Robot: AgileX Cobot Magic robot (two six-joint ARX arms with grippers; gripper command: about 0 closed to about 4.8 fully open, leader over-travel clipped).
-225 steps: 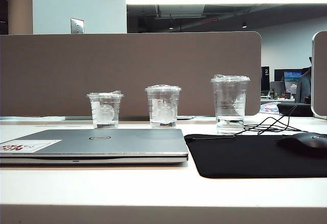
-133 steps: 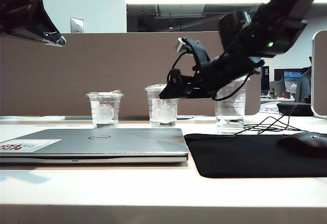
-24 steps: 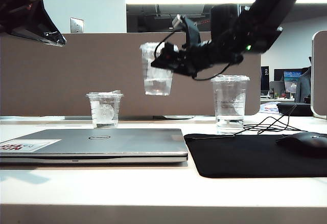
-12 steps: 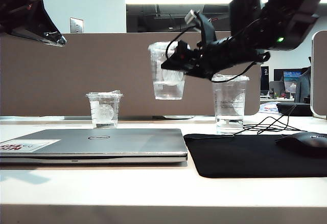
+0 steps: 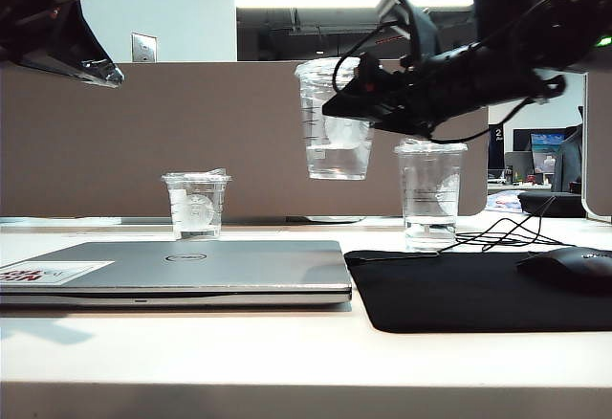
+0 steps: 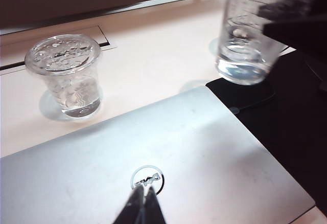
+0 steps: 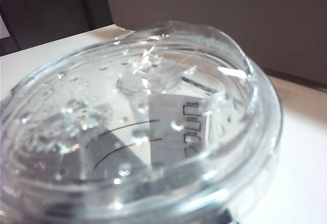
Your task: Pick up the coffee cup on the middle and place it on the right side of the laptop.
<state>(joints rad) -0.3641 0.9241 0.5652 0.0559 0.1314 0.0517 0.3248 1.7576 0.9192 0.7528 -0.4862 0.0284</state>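
Three clear plastic cups show in the exterior view. The coffee cup (image 5: 336, 119) hangs in the air at upper centre, upright, clamped in the jaws of the right gripper (image 5: 356, 103), whose black arm reaches in from the upper right. It sits above the right end of the laptop (image 5: 182, 270) and touches nothing below. In the right wrist view its flat lid (image 7: 138, 116) fills the frame, wet with droplets, and a white strip of small printed boxes shows through it; the boxes cannot be read.

The shorter cup (image 5: 197, 205) stands on the surface (image 5: 287, 352) behind the laptop at centre left. The tallest cup (image 5: 430, 194), ringed with dark lines, stands at centre right, behind the black mouse pad (image 5: 478, 290). A black mouse (image 5: 571, 268) rests on the pad at far right.

The closed laptop carries a round "DELL" logo (image 6: 147, 178) on its lid and a white sticker (image 5: 53, 272) with red letters, too small to read.

The left gripper (image 6: 141, 207) hovers over the laptop's lid, its jaws pressed together and empty; in the exterior view it sits at upper left.
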